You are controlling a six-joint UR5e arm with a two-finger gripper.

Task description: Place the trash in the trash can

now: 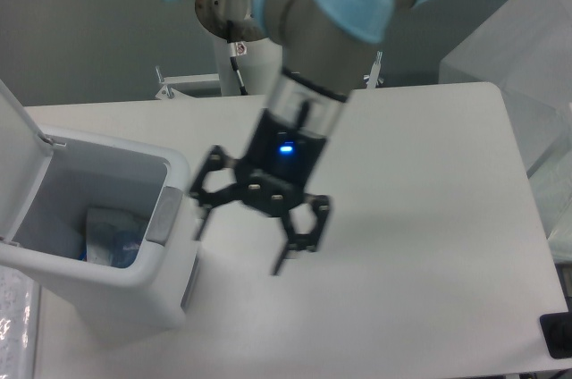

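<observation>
A white boxy plastic trash can [134,276] with raised lid holds a clear plastic bottle [112,238], while the black two-finger gripper [239,238] hangs beside it over the white tabletop [420,245], jaws spread empty; any remaining trash needs finding next.

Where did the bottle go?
The bottle lies inside the open trash can at the table's left edge, left of the empty, open gripper.

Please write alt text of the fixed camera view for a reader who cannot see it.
The gripper, jaws open and empty, hangs over the white table beside the trash can. The can's lid is up, and the clear plastic bottle lies inside it.
</observation>
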